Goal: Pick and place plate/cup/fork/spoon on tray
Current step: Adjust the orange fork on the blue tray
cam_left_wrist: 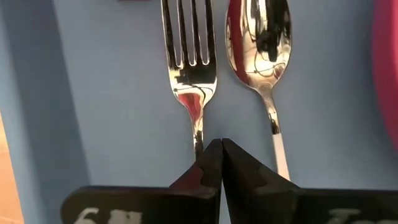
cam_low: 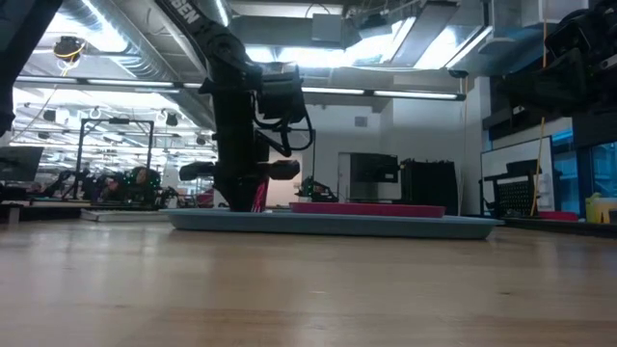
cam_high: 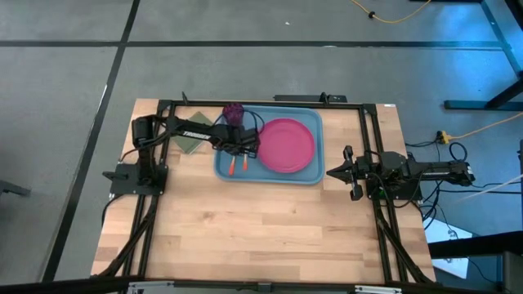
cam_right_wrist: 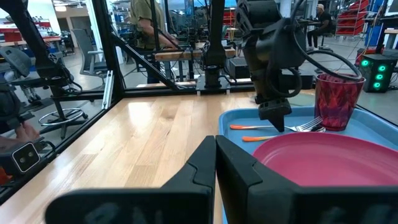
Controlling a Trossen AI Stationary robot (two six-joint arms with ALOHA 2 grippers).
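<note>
The left gripper (cam_left_wrist: 221,163), its dark fingers pressed shut on nothing, hangs over the handles of the silver-tined fork (cam_left_wrist: 189,68) and the oval-bowled metal spoon (cam_left_wrist: 261,46), hiding most of both orange-red handles in the left wrist view. They lie side by side, parallel, on the light blue rectangular plastic tray (cam_high: 225,167) beside the round magenta-pink plastic plate (cam_high: 288,144), heads toward the dark red plastic cup (cam_right_wrist: 337,99) and handles toward the tray's near rim. The right gripper (cam_high: 331,173) waits closed and empty over the wooden desk (cam_high: 261,237), right of the tray.

I see the wooden table (cam_high: 270,229) carrying the tray (cam_high: 310,175) near its far edge, a green pad (cam_high: 189,143) just beside it.
</note>
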